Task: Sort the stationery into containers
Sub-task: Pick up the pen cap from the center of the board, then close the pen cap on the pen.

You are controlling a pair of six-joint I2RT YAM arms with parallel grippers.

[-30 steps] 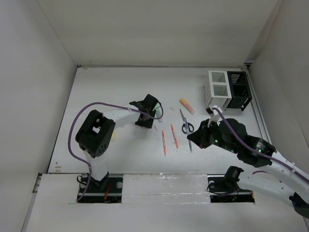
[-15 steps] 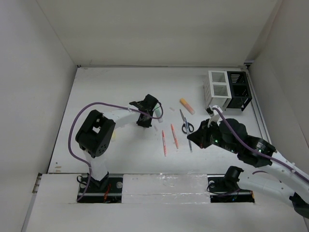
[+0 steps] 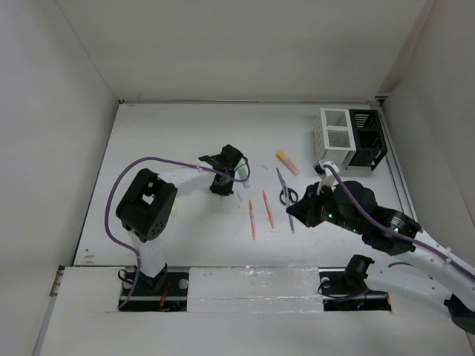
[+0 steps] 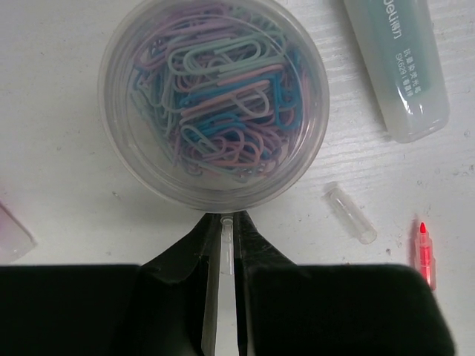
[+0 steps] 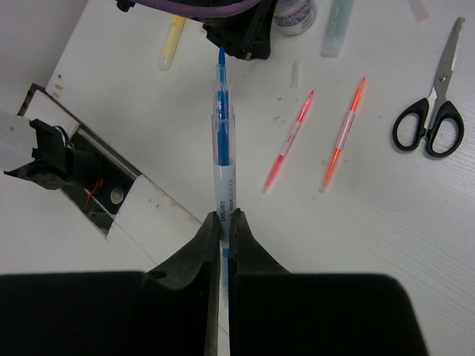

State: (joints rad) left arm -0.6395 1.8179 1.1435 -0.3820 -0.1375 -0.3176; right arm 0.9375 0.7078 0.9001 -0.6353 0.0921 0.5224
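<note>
My left gripper (image 4: 226,219) is shut on a small clear pen cap (image 4: 227,239), right beside a clear round tub of paper clips (image 4: 214,104). In the top view the left gripper (image 3: 222,184) is left of the table's centre. My right gripper (image 5: 225,215) is shut on a blue pen (image 5: 221,126) and holds it above the table; in the top view the right gripper (image 3: 292,213) is near the scissors (image 3: 286,191). Two orange-red pens (image 3: 252,218) (image 3: 268,208) lie between the arms. An orange highlighter (image 3: 288,162) lies near the white container (image 3: 335,138) and the black container (image 3: 369,139).
A green highlighter (image 4: 398,67), a second loose clear cap (image 4: 349,213) and a red pen tip (image 4: 424,252) lie right of the tub. A purple highlighter end (image 4: 10,233) shows at the left edge. A yellow highlighter (image 5: 171,42) lies by the left arm. White walls surround the table.
The left gripper's jaws have closed on the clear cap. The right gripper has hardly moved, still holding the blue pen.
</note>
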